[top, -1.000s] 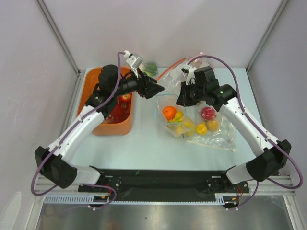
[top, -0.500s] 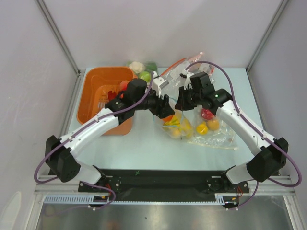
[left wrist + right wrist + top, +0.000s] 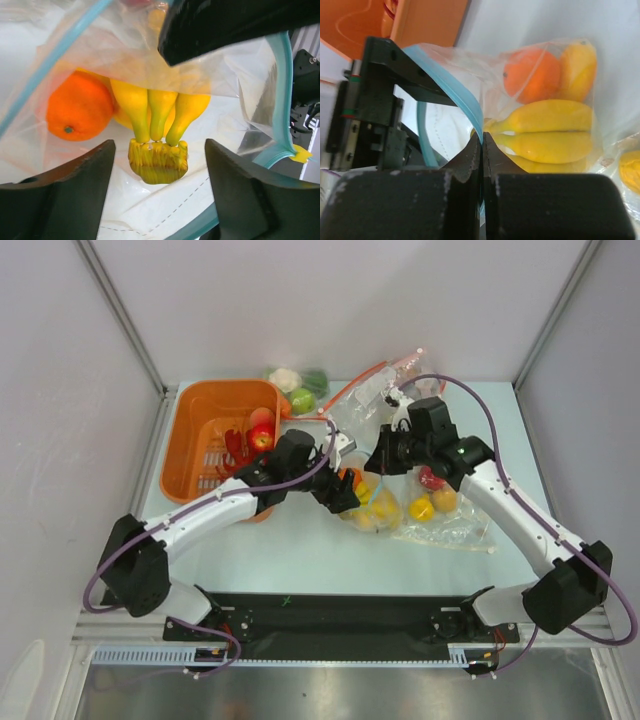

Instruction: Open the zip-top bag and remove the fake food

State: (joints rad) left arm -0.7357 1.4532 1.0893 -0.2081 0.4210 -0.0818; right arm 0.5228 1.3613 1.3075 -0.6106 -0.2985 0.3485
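The zip-top bag [image 3: 378, 508] lies at mid-table, its mouth held up. My right gripper [image 3: 384, 464] [image 3: 482, 138] is shut on the bag's teal zip strip [image 3: 468, 98], lifting one lip. My left gripper [image 3: 346, 496] [image 3: 159, 146] is open at the bag's mouth, with the other side of the zip strip [image 3: 283, 95] passing its right finger. The fake food is inside the bag. The stem of the yellow banana bunch [image 3: 158, 159] [image 3: 551, 134] sits between the open fingers, apart from both. An orange [image 3: 80, 106] [image 3: 532, 75] and a yellow-orange piece [image 3: 580, 69] lie behind it.
An orange basket [image 3: 196, 432] at the left holds a red apple [image 3: 261, 438]. Under my right arm lies another clear bag [image 3: 440, 502] with a red apple and yellow fruits. A bag with a red zip strip [image 3: 372, 388] and green and white pieces [image 3: 300, 385] sit at the back.
My left arm swung from over the basket down to the bag's mouth, and its fingers spread a little wider. My right gripper kept its hold on the zip strip.
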